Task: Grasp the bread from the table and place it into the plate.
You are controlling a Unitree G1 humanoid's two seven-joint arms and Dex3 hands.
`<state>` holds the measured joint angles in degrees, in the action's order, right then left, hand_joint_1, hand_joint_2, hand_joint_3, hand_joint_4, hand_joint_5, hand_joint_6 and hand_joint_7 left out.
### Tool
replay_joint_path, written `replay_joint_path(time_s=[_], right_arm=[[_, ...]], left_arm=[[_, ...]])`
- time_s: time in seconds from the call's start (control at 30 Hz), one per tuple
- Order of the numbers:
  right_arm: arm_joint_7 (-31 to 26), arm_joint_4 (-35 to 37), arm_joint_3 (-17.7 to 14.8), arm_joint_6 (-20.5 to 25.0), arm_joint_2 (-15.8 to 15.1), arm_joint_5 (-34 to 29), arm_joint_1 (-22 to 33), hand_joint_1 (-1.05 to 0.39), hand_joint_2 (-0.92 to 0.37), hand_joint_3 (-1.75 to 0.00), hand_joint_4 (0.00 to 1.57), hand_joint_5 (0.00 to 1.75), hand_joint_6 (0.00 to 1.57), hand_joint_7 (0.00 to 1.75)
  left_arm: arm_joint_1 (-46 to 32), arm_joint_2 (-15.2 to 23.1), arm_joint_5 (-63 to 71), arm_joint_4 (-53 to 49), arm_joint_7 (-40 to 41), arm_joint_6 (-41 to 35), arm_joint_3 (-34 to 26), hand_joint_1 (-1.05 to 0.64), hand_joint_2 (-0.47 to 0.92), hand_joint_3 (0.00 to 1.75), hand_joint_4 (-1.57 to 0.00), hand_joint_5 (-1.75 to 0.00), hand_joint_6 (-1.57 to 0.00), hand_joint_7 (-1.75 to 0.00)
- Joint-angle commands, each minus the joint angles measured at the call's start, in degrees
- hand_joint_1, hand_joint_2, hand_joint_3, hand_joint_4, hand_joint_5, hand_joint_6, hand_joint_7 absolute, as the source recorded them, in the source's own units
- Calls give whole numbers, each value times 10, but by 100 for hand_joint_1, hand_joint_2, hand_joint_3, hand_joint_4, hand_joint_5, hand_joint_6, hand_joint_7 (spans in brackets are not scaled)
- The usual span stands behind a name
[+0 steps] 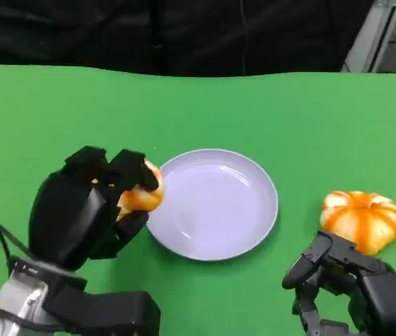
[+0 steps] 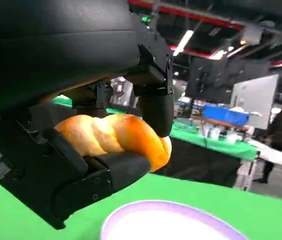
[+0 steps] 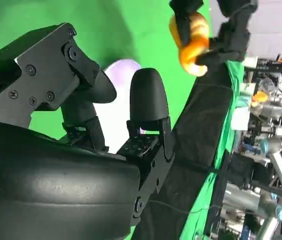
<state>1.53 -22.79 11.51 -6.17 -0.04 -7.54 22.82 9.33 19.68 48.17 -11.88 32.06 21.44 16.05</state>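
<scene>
My left hand (image 1: 89,206) grips a twisted golden bread roll (image 1: 141,196) just left of the white plate (image 1: 215,203), near its left rim and lifted off the table. In the left wrist view the bread (image 2: 116,137) sits between my black fingers (image 2: 155,107) above the plate's rim (image 2: 170,220). The right wrist view also catches the held bread (image 3: 193,42) and part of the plate (image 3: 123,70). My right hand (image 1: 341,280) hovers low at the front right with its fingers apart, holding nothing.
A second orange-and-white round bun (image 1: 362,218) lies on the green table (image 1: 198,112) right of the plate, just beyond my right hand. The table's far edge meets a dark backdrop.
</scene>
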Motion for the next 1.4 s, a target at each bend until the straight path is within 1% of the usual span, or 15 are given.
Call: replay_joint_path(time_s=[0.03, 0.1, 0.17, 0.23, 0.37, 0.5, 0.57, 0.63, 0.8, 0.83, 0.87, 0.93, 1.0, 1.13, 1.4], right_arm=[[-2, -6, -2, -4, -3, 3, 1, 4, -43, -131, 69, 168, 69, 145], [-2, -6, -1, -5, -3, 3, 1, 4, -43, -130, 69, 168, 69, 145], [-2, -6, -1, -5, -3, 3, 1, 3, -43, -130, 69, 169, 69, 145], [-4, -10, 2, -1, -1, 1, 4, 4, -44, -130, 68, 168, 69, 145], [-5, -15, 5, 3, 0, 0, 8, 4, -44, -129, 68, 168, 69, 145], [-5, -17, 6, 4, -1, -1, 9, 5, -44, -130, 68, 167, 69, 146], [-6, -17, 6, 3, 1, 0, 9, 5, -44, -130, 68, 167, 69, 146], [-6, -17, 6, 3, 2, 1, 9, 5, -43, -131, 68, 167, 69, 146], [-6, -17, 6, 3, 2, 1, 9, 5, -43, -132, 68, 167, 69, 147], [-6, -17, 7, 4, 3, 2, 10, 5, -43, -132, 68, 167, 69, 147], [-6, -17, 8, 4, 3, 2, 10, 5, -43, -132, 68, 167, 69, 147], [-6, -18, 9, 5, 4, 3, 11, 5, -42, -133, 68, 167, 69, 147], [-6, -18, 9, 5, 4, 3, 11, 5, -42, -133, 69, 167, 69, 147], [-7, -19, 9, 7, 5, 2, 12, 4, -42, -133, 69, 167, 69, 147], [-6, -24, 10, 11, 6, 4, 14, 4, -42, -133, 68, 167, 69, 146]], left_arm=[[30, -16, 9, -10, 13, 2, 14, -18, 29, 151, -91, -175, -66, -173], [43, -25, 11, -14, 13, 1, 21, -18, 27, 154, -93, -175, -68, -172], [44, -26, 12, -15, 14, 1, 22, -18, 27, 155, -93, -175, -69, -172], [66, -47, 16, -26, 7, -1, 39, -18, 25, 154, -93, -175, -70, -172], [93, -68, 17, -44, 0, -8, 57, -19, 24, 152, -93, -175, -71, -172], [101, -72, 16, -51, 1, -11, 64, -20, 24, 152, -93, -175, -71, -171], [118, -88, 10, -68, -13, -13, 76, -20, 25, 152, -92, -175, -70, -173], [126, -95, 7, -77, -19, -14, 82, -20, 26, 151, -92, -175, -70, -174], [128, -94, 5, -79, -18, -15, 84, -20, 26, 150, -91, -175, -70, -175], [144, -105, 9, -101, -29, -22, 94, -20, 26, 150, -91, -175, -70, -175], [157, -113, 11, -119, -36, -27, 102, -19, 30, 138, -90, -175, -70, -175], [171, -121, 12, -139, -43, -32, 111, -19, 32, 131, -90, -175, -70, -175], [174, -120, 10, -144, -41, -33, 114, -19, 33, 128, -90, -175, -70, -175], [192, -133, 8, -173, -61, -49, 125, -19, 36, 125, -88, -175, -69, -175], [195, -135, 4, -178, -63, -52, 130, -20, 40, 119, -87, -175, -68, -175]])
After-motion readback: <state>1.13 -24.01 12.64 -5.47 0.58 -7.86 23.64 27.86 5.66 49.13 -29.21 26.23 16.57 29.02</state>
